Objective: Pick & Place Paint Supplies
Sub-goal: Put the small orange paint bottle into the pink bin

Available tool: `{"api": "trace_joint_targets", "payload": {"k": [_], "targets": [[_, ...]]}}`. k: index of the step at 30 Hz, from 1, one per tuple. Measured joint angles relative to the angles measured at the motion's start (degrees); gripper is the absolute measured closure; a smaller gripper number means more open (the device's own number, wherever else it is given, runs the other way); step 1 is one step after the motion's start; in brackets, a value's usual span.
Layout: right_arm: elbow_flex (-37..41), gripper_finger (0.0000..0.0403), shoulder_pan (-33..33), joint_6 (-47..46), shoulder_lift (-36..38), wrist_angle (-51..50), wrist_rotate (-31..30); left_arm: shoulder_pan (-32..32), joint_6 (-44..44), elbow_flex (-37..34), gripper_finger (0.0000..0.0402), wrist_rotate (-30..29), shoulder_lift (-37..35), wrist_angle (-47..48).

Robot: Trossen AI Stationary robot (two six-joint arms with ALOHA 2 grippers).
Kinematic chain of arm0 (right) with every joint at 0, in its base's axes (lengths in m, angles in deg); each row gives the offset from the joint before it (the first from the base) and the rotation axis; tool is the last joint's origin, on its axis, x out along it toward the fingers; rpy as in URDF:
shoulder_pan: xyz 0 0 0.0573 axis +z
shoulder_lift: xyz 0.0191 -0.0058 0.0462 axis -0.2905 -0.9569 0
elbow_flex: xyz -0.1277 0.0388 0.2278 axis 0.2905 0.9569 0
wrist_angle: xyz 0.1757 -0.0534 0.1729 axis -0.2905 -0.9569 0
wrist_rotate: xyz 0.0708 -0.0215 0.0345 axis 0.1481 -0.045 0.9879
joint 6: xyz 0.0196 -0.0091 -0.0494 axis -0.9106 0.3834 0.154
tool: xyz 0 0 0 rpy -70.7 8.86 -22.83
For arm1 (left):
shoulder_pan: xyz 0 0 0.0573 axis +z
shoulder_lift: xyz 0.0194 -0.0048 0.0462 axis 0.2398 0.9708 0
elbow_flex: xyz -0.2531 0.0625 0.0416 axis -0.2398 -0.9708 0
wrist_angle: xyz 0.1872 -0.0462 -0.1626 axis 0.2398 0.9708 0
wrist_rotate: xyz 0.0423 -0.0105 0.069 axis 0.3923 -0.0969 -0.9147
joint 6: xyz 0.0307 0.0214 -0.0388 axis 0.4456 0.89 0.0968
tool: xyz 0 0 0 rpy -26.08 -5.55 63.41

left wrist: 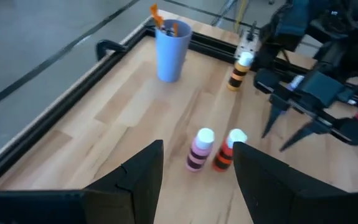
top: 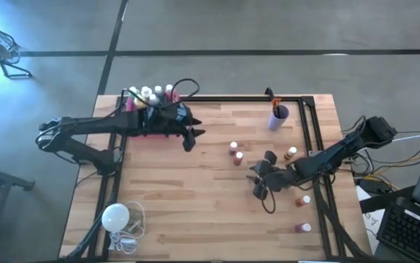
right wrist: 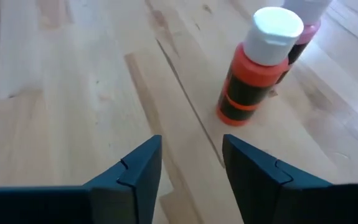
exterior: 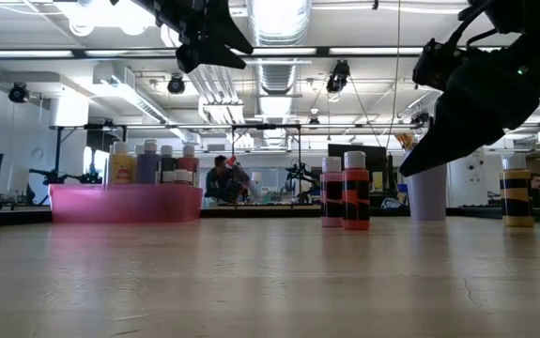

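From my station the surface (top: 195, 183) looked like pale wooden planks with visible grain and a soft sheen. Its border frame (top: 308, 124) read as matt black metal. The orange paint bottle (right wrist: 256, 71) looked like smooth, glossy plastic with a matt white cap, and the pink bottle (left wrist: 200, 151) beside it looked the same. The pink tray (exterior: 124, 203) seemed translucent plastic. The blue cup (left wrist: 170, 48) looked like smooth plastic. Both the right tool (right wrist: 191, 177) and the left tool (left wrist: 194, 180) showed dull, dark plastic-looking fingers.

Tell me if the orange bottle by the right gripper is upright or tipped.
Upright: the orange bottle stands on its base, white cap up, just ahead of the right gripper.
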Motion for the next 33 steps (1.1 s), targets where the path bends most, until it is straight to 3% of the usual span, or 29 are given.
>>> {"api": "trace_joint_targets", "payload": {"k": [17, 27, 33], "targets": [[3.14, 0.0139, -5.64, 0.94, -0.04, 5.00, 1.68, 0.02, -0.02, -0.02, 0.0204, -1.39, 0.02, -0.35], [8.83, 0.0117, -5.88, 1.05, -0.04, 15.68, 2.23, 0.02, -0.04, -0.02, 0.0204, -1.40, 0.04, -0.38], [8.74, 0.0120, -5.88, 2.23, -0.98, 16.18, 2.24, 0.02, 0.04, -0.02, 0.0204, -1.38, 0.04, -0.98]]}}
